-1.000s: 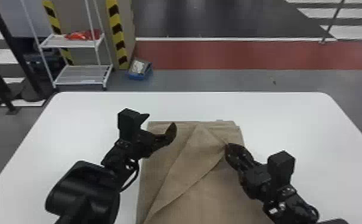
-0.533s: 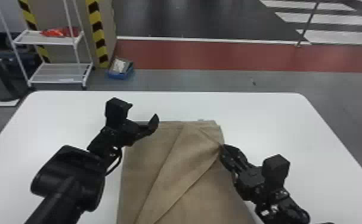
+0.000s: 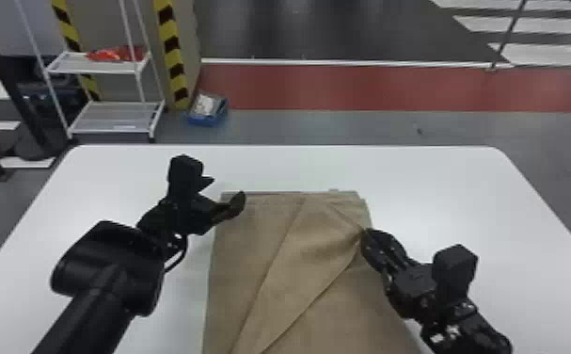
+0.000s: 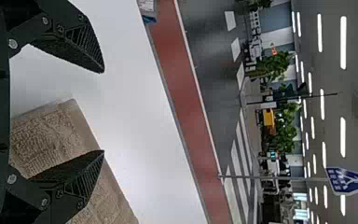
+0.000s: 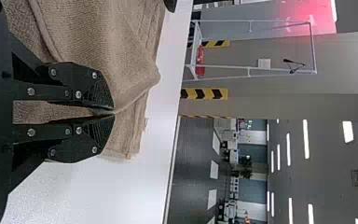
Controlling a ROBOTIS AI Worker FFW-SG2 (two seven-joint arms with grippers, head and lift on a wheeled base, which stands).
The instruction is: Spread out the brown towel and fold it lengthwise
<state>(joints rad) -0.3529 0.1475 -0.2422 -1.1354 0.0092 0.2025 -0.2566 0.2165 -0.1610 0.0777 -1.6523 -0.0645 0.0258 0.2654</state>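
Brown towel (image 3: 274,292) on the counter (image 3: 458,188), layered, diagonal flap on top; right gripper (image 5: 113,112) has its fingers closed on a pinch of cloth at the towel's right side, material running back between them; left gripper (image 4: 103,112) by the far left corner, fingers wide, nothing between them.

Risks: no grip on the left side, so a pull from the right could drag the whole towel or skew it; slanted flap probably means uneven tension, and letting go now would likely leave a crooked fold; bunched pinch may set a crease; left fingers, if they close too high, would likely miss the corner; too low, they may scrape the counter or grab extra layers.
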